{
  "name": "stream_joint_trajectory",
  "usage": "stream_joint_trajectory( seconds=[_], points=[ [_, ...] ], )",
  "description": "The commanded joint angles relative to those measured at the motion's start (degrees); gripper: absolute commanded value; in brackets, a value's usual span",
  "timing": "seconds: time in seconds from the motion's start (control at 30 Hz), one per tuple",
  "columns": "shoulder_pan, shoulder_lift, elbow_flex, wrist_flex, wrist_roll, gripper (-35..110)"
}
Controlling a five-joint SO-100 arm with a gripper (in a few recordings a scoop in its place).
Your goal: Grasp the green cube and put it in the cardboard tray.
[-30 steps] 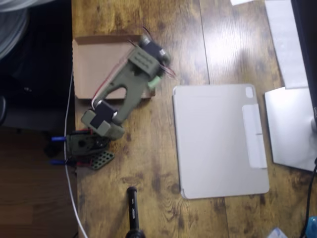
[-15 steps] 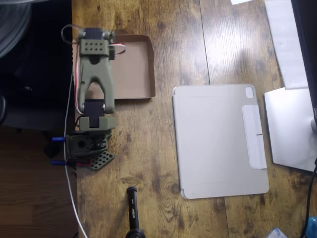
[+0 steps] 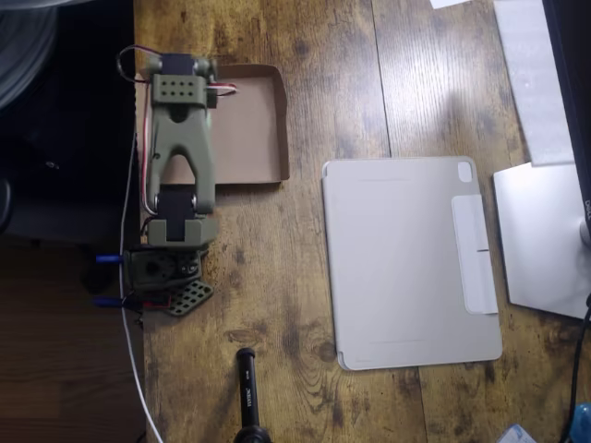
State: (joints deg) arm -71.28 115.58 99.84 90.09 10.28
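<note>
Jaws: hidden under arm, state unclear | arm barely moved, over cardboard tray left side

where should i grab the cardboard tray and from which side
Pinch the tray by its right wall as the overhead view shows it, coming from above on that side. The low upright wall makes a thin lip that two fingers could close on, and the arm lies over the left part.
</note>
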Motion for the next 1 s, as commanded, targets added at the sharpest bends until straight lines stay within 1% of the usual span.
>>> stream_joint_trajectory(
  seconds=[0.0,0.23,0.57,0.7,0.97],
  points=[
    [1.8,2.7,-1.0,-1.3,0.8,9],
    [3.0,2.5,7.0,-7.9,1.1,9],
    [2.8,2.6,13.9,-13.9,1.8,9],
    [2.9,2.3,19.2,-18.2,1.8,9],
    [3.4,3.4,19.1,-17.4,2.1,10]
  ],
)
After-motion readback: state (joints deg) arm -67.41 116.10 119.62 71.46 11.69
